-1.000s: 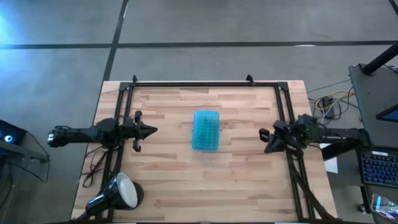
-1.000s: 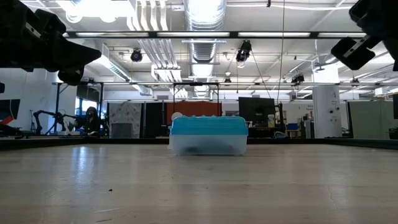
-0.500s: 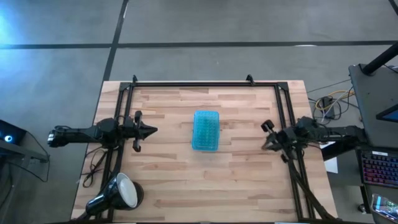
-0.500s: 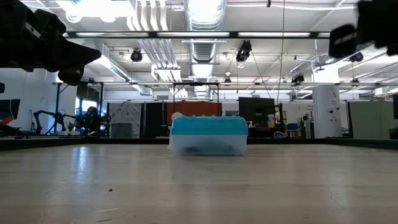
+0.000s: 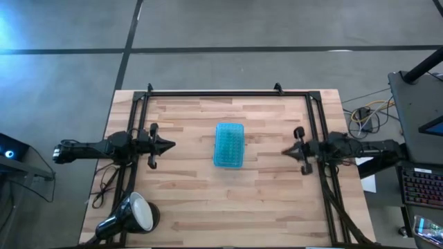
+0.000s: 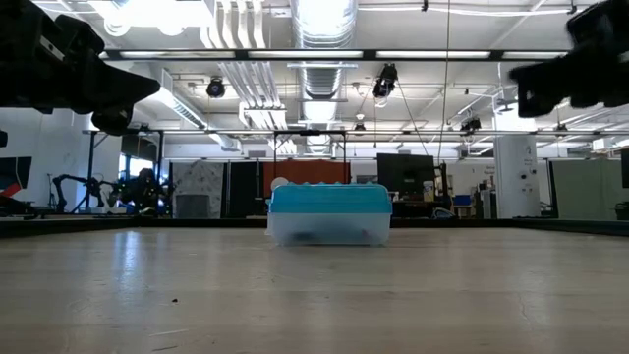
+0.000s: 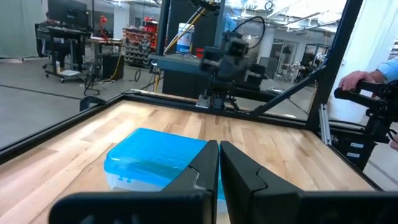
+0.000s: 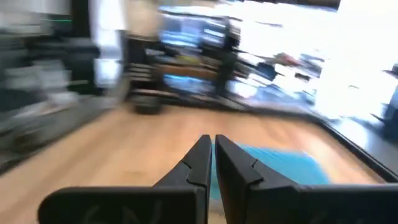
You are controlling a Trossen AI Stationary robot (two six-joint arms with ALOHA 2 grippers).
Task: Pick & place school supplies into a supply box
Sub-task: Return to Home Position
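- Wooden table (image 5: 187, 200) seen from above; closed supply box (image 5: 229, 145) at frame centre, long axis top to bottom.
- Left gripper (image 5: 172, 144), fingers pressed together, mid-left, pointing at its long side.
- Right gripper (image 5: 285, 151), likewise pressed together, mid-right; both well apart from it, neither clearly nearer.

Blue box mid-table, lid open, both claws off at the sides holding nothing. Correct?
One thing is off: the lid is closed, not open. The low view shows it seated flat on the clear tray. The rest holds: the box sits in the middle of the table, and the left claw and right claw are at the sides, shut and holding nothing.
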